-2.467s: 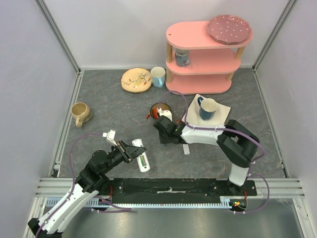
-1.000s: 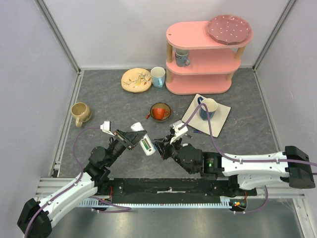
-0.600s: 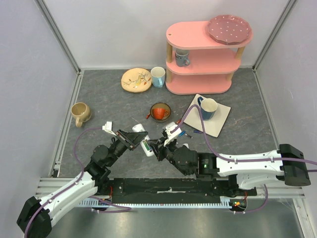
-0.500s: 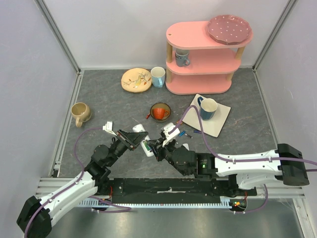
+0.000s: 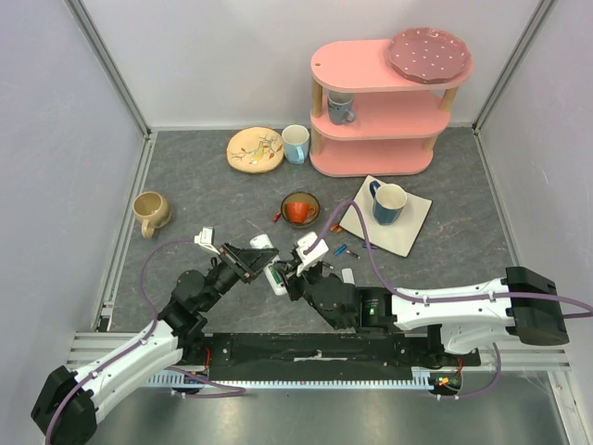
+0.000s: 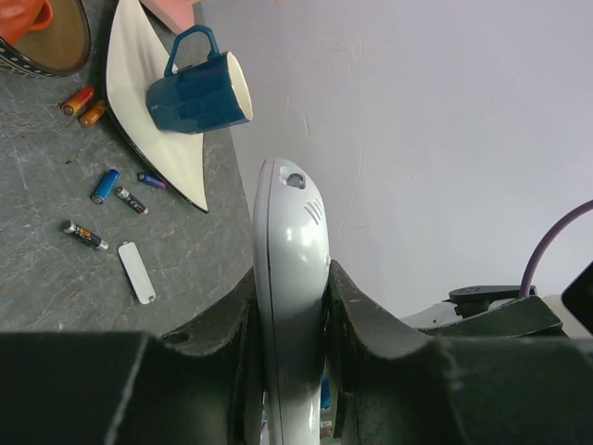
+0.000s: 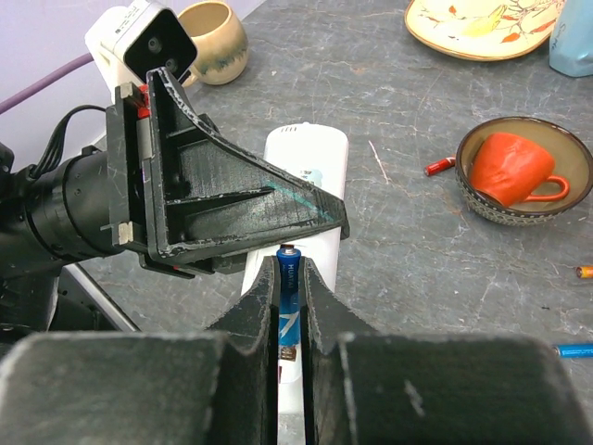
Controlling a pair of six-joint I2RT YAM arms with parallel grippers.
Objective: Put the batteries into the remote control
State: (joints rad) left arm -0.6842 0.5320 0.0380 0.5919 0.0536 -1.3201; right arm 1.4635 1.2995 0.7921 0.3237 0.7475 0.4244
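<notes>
my right claw [image 7: 292, 278] clenched on a blue battery [image 7: 289, 306], just swung in from the right to hang over the remote control [image 7: 309, 158] | my left claw [image 6: 290, 320] clamps the remote control on edge | spare batteries [image 5: 341, 250] lie on the bench [image 5: 185, 176] right of the remote control | seating the cell looks next

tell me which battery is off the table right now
The blue battery pinched in the right gripper, just above the remote control. The others, like the red one near the bowl, lie loose on the table.
</notes>
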